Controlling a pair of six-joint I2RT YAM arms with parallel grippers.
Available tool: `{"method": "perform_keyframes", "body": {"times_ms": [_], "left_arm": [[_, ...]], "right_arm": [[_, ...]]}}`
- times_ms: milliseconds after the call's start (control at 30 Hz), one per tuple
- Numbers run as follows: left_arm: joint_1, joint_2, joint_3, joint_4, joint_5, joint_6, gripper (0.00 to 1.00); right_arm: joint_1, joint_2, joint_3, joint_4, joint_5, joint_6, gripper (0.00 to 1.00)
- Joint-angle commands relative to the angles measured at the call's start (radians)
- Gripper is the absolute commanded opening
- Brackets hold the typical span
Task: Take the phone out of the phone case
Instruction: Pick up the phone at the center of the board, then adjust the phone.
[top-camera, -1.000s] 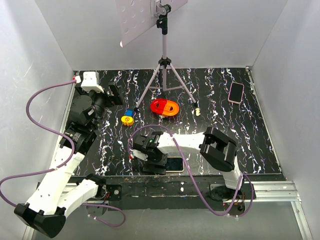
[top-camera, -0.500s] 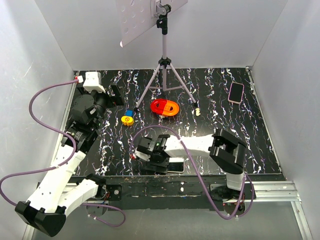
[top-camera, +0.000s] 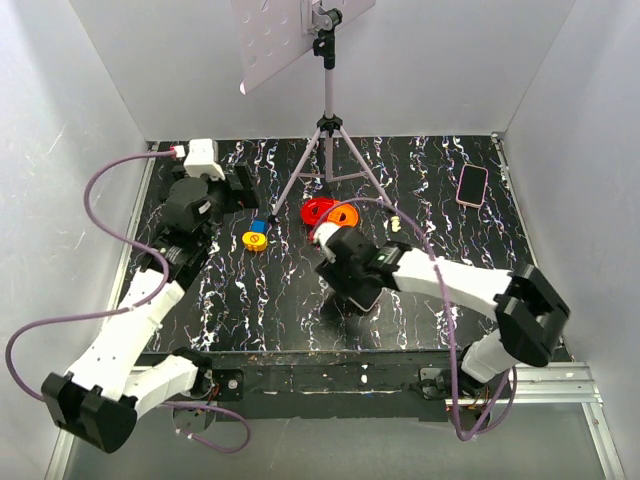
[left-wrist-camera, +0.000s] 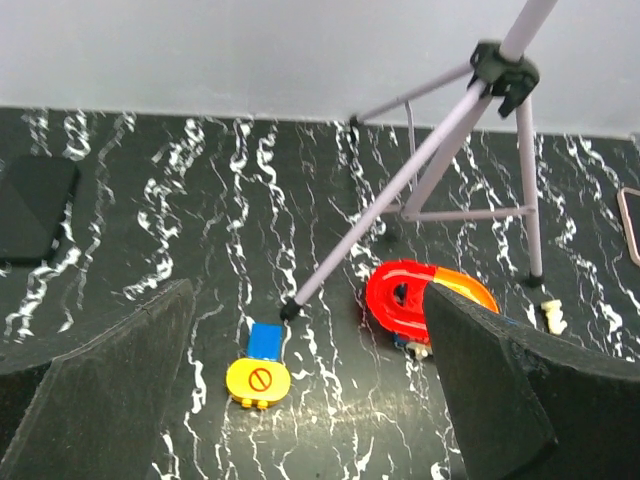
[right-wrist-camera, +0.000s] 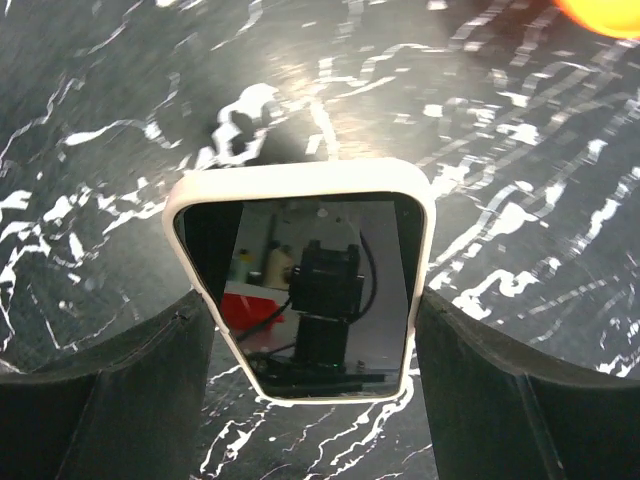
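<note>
White case (right-wrist-camera: 300, 172) rims the phone (right-wrist-camera: 310, 290) (glossy black screen).

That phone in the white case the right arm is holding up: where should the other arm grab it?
Likely the far end of the phone, approached from opposite the right gripper. That gripper pinches both long sides near one end, so only the rounded far end of the white case sticks out free. The open left gripper could pinch across its long edges there.

Wide-spread jaws frame a tripod (left-wrist-camera: 420, 160), red toy (left-wrist-camera: 380, 305) and yellow block (left-wrist-camera: 258, 381).
</note>
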Motion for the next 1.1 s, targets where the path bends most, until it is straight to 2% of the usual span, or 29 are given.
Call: {"method": "perform_keyframes", "body": {"times_ms": [0,233,267,333,400,500,600,733,833,1067], "left_arm": [[-0.005,0.098,0.021,-0.004,0.123,-0.068,0.99],[-0.005,0.361,0.099,0.042,0.629,-0.289,1.0],[-0.005,0.4,0.11,0.062,0.702,-0.313,0.96],[-0.01,0.457,0.113,0.136,0.882,-0.381,0.93],[-0.029,0.482,0.06,0.297,0.968,-0.453,0.94],[-0.071,0.517,0.009,0.462,1.04,-0.57,0.95],[-0.127,0.557,-0.007,0.513,1.065,-0.627,0.93],[-0.183,0.612,0.035,0.376,1.016,-0.573,0.82],[-0.189,0.652,0.052,0.338,1.016,-0.576,0.72],[-0.211,0.681,0.07,0.319,1.016,-0.558,0.67]], "right_arm": [[-0.098,-0.151,-0.051,0.12,-0.055,0.144,0.01],[-0.283,-0.375,-0.126,0.164,-0.205,0.327,0.01],[-0.294,-0.396,-0.127,0.164,-0.216,0.341,0.01],[-0.31,-0.421,-0.126,0.166,-0.241,0.361,0.01],[-0.311,-0.426,-0.112,0.154,-0.247,0.382,0.01],[-0.314,-0.412,-0.088,0.137,-0.235,0.404,0.01],[-0.314,-0.395,-0.074,0.132,-0.209,0.417,0.01],[-0.314,-0.401,-0.083,0.155,-0.216,0.442,0.01],[-0.313,-0.423,-0.101,0.186,-0.221,0.457,0.01],[-0.314,-0.437,-0.101,0.207,-0.213,0.482,0.01]]}}
